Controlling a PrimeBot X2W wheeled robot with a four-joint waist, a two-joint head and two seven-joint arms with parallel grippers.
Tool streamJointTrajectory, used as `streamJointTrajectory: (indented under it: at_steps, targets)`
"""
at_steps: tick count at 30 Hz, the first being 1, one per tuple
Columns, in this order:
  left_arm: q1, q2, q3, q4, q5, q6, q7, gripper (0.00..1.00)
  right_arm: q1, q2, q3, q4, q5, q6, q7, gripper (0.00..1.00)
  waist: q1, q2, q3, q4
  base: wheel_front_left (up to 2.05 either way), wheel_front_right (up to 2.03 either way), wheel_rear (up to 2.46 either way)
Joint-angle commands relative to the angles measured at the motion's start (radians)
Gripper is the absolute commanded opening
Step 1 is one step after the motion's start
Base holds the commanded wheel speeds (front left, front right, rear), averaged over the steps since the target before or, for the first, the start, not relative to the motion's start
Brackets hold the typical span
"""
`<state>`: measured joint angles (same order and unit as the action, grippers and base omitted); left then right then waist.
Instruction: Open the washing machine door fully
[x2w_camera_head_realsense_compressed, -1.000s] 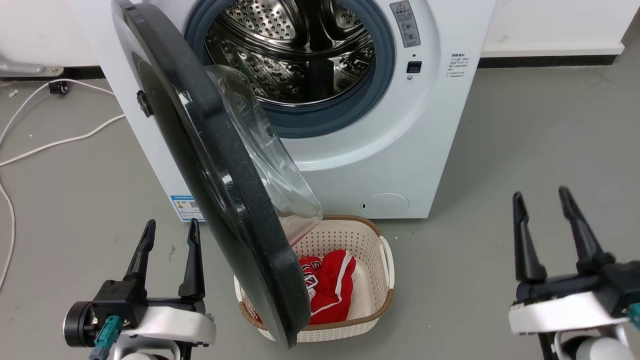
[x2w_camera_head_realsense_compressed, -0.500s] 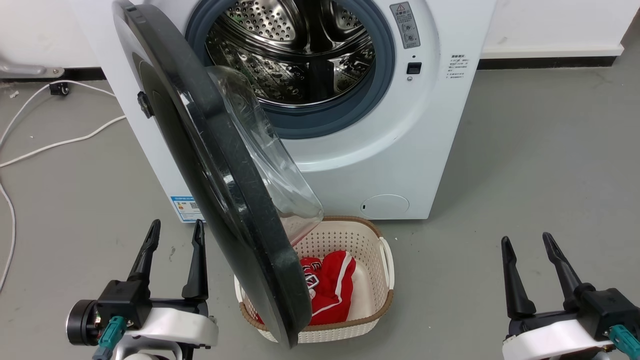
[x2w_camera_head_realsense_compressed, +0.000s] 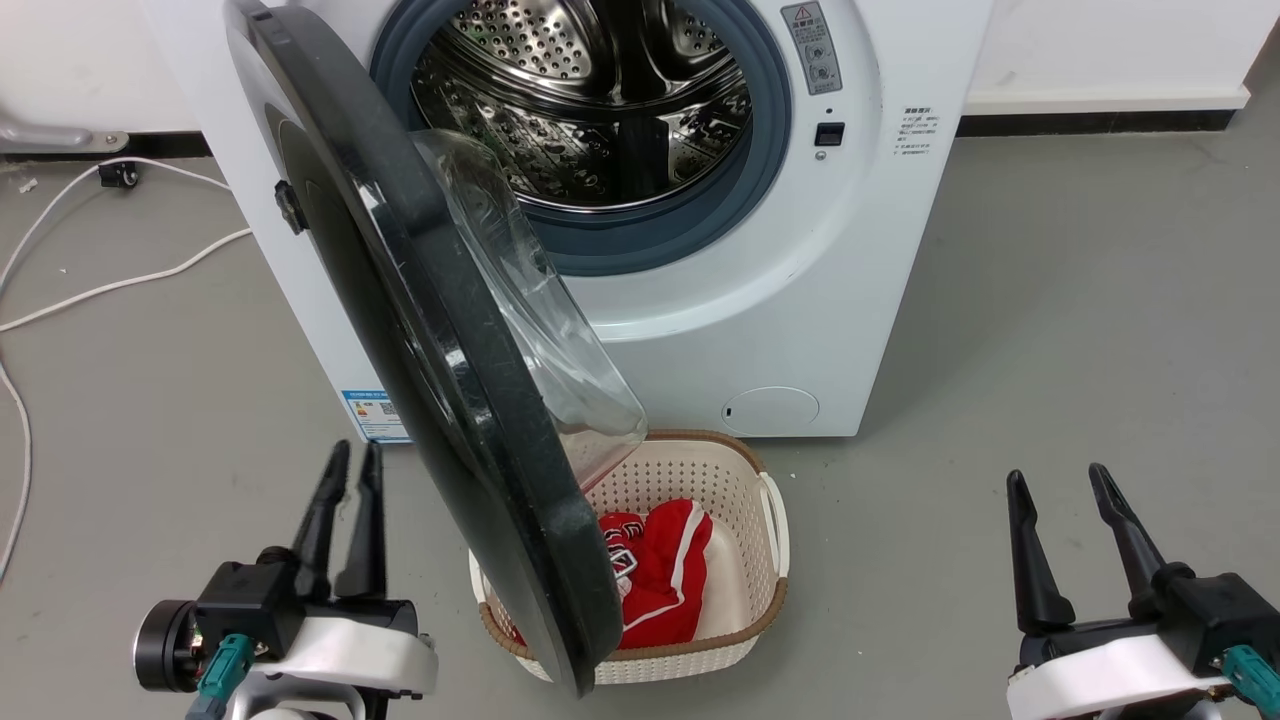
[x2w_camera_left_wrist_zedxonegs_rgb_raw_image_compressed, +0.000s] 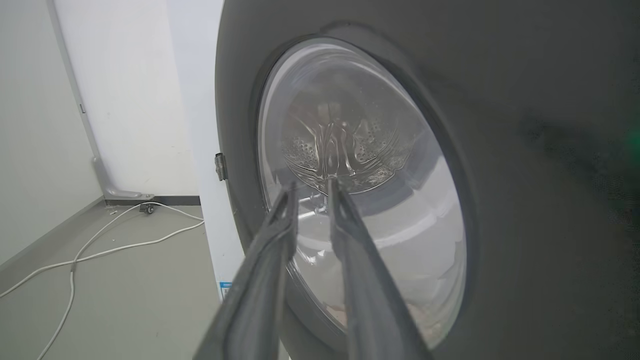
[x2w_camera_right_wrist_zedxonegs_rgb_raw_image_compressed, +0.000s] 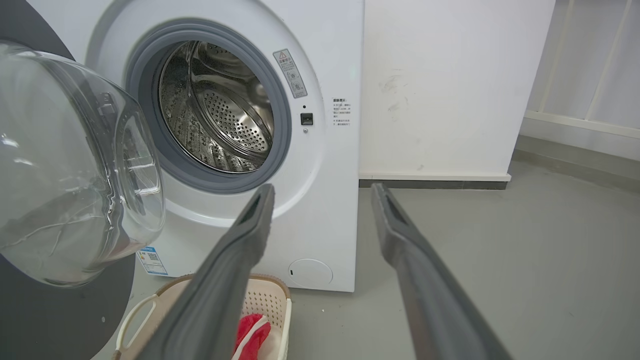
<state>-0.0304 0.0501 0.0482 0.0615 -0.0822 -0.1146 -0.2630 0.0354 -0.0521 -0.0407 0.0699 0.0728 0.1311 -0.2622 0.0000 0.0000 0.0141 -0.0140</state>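
Note:
The white washing machine stands ahead with its steel drum exposed. The washing machine door, a black disc with a clear glass bowl, is hinged at the left and swung out nearly edge-on towards me. My left gripper is at the lower left, just left of the door's outer face. Its fingers are drawn almost together with nothing between them, and it does not touch the door. My right gripper is open and empty at the lower right, far from the door.
A cream perforated basket holding a red garment sits on the floor under the door's lower edge. White cables trail over the grey floor at the left. A white wall stands right of the machine.
My left gripper's fingers have closed from wide apart to nearly touching. My right gripper sank lower one second ago and has held still since. The door has not moved.

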Motion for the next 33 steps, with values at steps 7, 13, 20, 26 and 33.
streamJointTrajectory:
  at_steps: [7,13,20,26,33]
  targets:
    - [-0.003,0.0,0.004,-0.015,0.008,-0.002,-0.003,0.0,-0.015,0.004,0.002,0.007,0.019,-0.001,-0.003,1.0,0.0,0.0,-0.001,-0.001,0.0,0.0,0.0]
    - [-0.035,0.0,0.011,-0.112,0.018,0.012,-0.003,0.0,-0.013,0.004,-0.003,0.008,0.024,-0.001,-0.003,1.0,0.0,0.0,-0.001,0.003,0.0,0.0,0.0]
    - [-0.087,0.012,0.022,-0.303,0.062,0.023,-0.002,0.0,-0.015,0.003,-0.007,0.018,0.028,-0.001,-0.003,1.0,0.0,0.0,-0.003,0.007,0.0,0.0,0.0]
    - [-0.131,0.02,0.004,-0.482,0.091,0.032,-0.002,0.0,-0.019,0.003,-0.006,0.026,0.038,-0.001,-0.003,1.0,0.0,0.0,-0.004,0.004,0.0,0.0,0.0]
    - [-0.148,0.024,-0.069,-0.618,0.098,0.018,-0.002,0.0,-0.015,0.003,-0.008,0.031,0.044,-0.001,-0.003,1.0,0.0,0.0,-0.006,-0.001,0.0,0.0,0.0]
